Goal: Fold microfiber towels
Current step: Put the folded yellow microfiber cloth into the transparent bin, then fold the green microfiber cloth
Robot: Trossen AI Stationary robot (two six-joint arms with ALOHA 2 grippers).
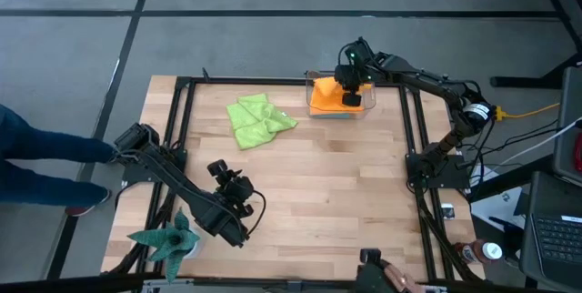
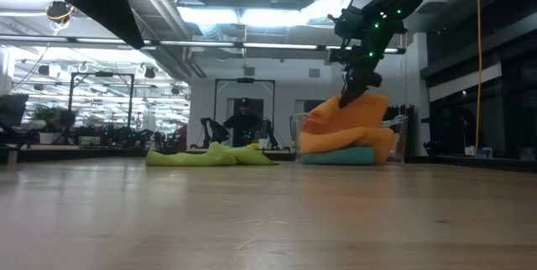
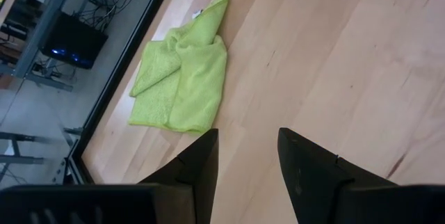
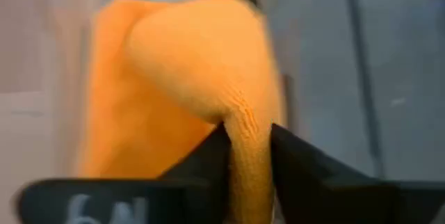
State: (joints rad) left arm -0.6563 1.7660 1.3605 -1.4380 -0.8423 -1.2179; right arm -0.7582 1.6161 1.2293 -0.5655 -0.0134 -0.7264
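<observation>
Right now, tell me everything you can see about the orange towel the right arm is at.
The orange towel is a soft, finely ribbed microfiber cloth, bunched into a rounded heap rather than folded flat. It sits at the table's far edge in a clear container, on top of a teal towel. A fold of it runs up between the fingers of the right tool, which pinches it from above. The lime green towel lies apart from it on the table.

The pale wooden table [image 1: 300,193] bears a crumpled lime green towel [image 1: 258,120] and a clear bin [image 1: 336,109] of towels.
</observation>
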